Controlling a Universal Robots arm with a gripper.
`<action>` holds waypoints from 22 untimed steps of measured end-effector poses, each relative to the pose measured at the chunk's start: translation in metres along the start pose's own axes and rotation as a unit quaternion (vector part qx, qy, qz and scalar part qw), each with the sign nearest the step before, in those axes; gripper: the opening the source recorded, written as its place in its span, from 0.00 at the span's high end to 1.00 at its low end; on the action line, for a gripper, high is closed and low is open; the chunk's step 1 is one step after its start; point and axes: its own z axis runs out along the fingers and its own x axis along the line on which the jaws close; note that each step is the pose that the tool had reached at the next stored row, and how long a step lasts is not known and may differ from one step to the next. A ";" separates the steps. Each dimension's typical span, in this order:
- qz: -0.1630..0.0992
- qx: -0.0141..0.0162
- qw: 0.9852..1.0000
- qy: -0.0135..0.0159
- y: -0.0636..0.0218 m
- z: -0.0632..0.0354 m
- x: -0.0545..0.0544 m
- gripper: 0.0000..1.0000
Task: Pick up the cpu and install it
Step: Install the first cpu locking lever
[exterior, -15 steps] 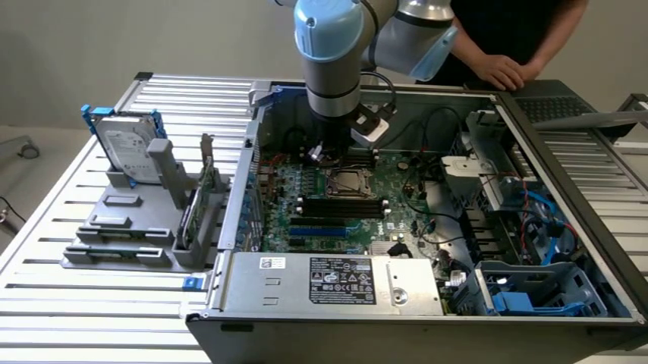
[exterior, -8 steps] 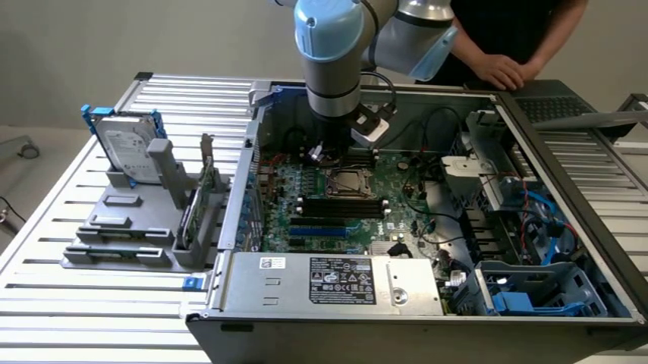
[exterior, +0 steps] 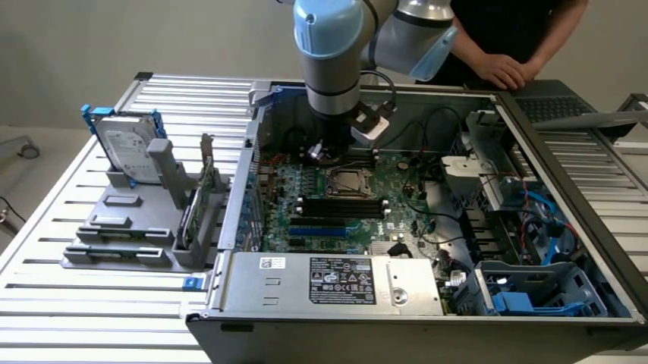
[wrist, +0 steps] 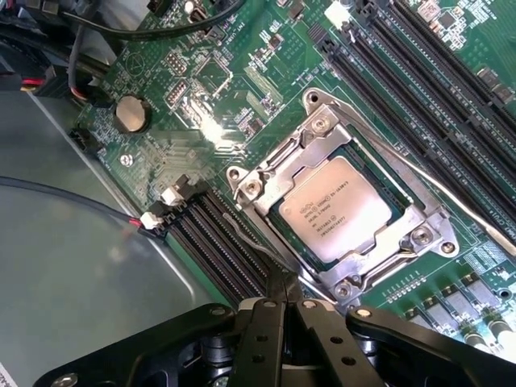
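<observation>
The cpu (wrist: pixel 337 208) lies flat inside its socket frame (wrist: pixel 256 187), silver face with printed lettering upward, the metal frame running round all four sides of it. My gripper (wrist: pixel 284 300) has its fingers pressed together with nothing between them; the tips hang just beside the corner of the frame, apart from the chip. In the exterior view my gripper (exterior: pixel 318 152) reaches down into the open computer case (exterior: pixel 608 250), close above the motherboard (wrist: pixel 242 72) and near the socket frame (exterior: pixel 331 182). A thin retention lever (wrist: pixel 419 173) runs along one side of the frame. Banks of dark memory slots (wrist: pixel 218 250) flank the socket on two sides, one bank starting right at the frame's edge near my fingertips. A coin cell (wrist: pixel 131 113) sits farther off on the board, and a red-and-black lead with white connectors (wrist: pixel 153 219) ends at the edge of the nearer slots, beside the bare grey case wall (wrist: pixel 72 306). The case walls box me in; the way upward is open. The power supply (exterior: pixel 335 282) fills the near end of the case, and cables crowd the exterior view's right. Outside, on the slatted table (exterior: pixel 61 303), a hard drive (exterior: pixel 127 148) stands upright in a grey fixture (exterior: pixel 121 227). A person's hand (exterior: pixel 503 72) rests beyond the case.
</observation>
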 end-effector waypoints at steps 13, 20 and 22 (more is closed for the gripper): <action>0.000 0.000 1.000 0.000 -0.0041 -0.0013 -0.004 0.89; 0.000 0.000 1.000 0.000 -0.0040 -0.0006 -0.004 0.89; 0.000 0.000 1.000 0.000 -0.0039 -0.0004 -0.004 0.89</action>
